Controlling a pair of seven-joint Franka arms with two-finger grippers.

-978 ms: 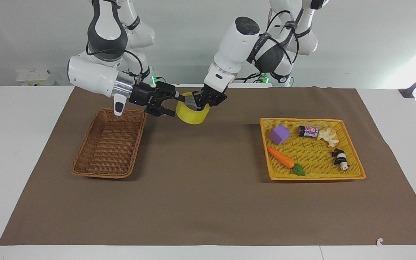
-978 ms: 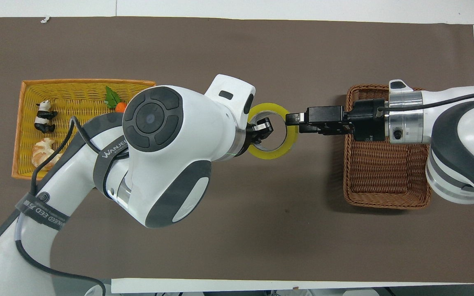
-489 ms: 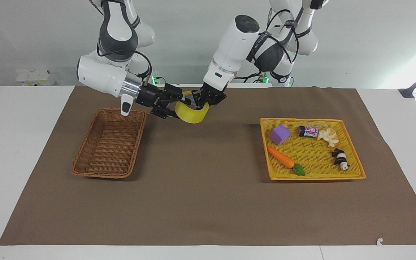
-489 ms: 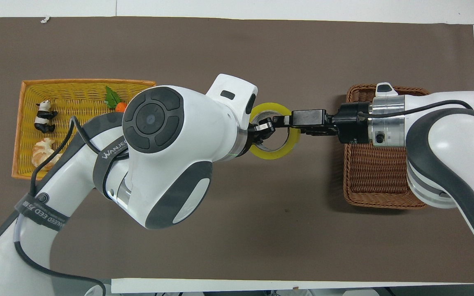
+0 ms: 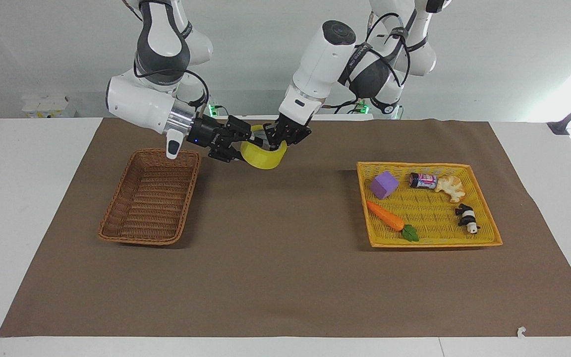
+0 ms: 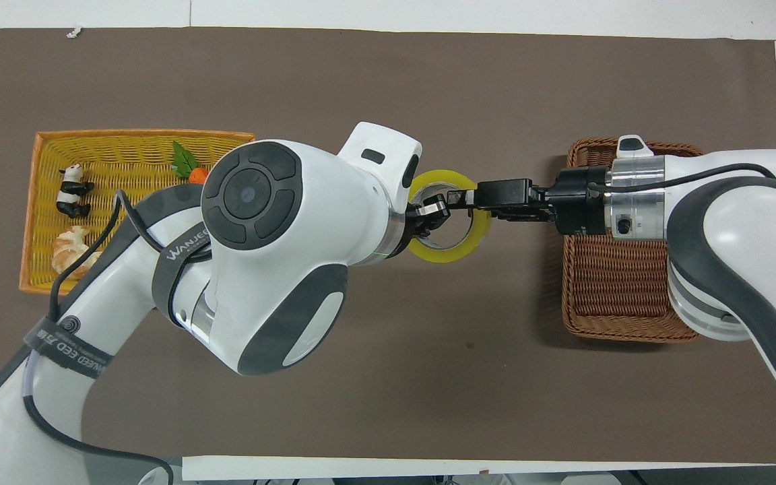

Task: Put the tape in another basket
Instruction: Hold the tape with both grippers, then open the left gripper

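Observation:
The yellow tape (image 5: 265, 157) hangs in the air over the brown mat, between the two baskets and toward the robots. My left gripper (image 5: 274, 142) is shut on the roll's rim, one finger inside the ring, as the overhead view (image 6: 428, 212) shows. My right gripper (image 5: 241, 144) reaches in at a downward slant from over the dark brown wicker basket (image 5: 137, 241) and meets the roll's wall on the basket's side (image 6: 462, 200). The tape (image 6: 452, 252) lies flat with its hole facing up. The brown basket (image 6: 624, 289) holds nothing.
A bright yellow tray-basket (image 5: 429, 243) at the left arm's end holds a purple cube (image 5: 383, 185), a carrot (image 5: 385, 216), a small jar (image 5: 422, 180), a bread piece (image 5: 450, 187) and a panda figure (image 5: 467, 218). A scrap of white paper (image 5: 520, 330) lies at the mat's corner.
My right gripper has moved in from beside the brown basket up to the tape's wall and now stays there. The left gripper has kept the tape almost still.

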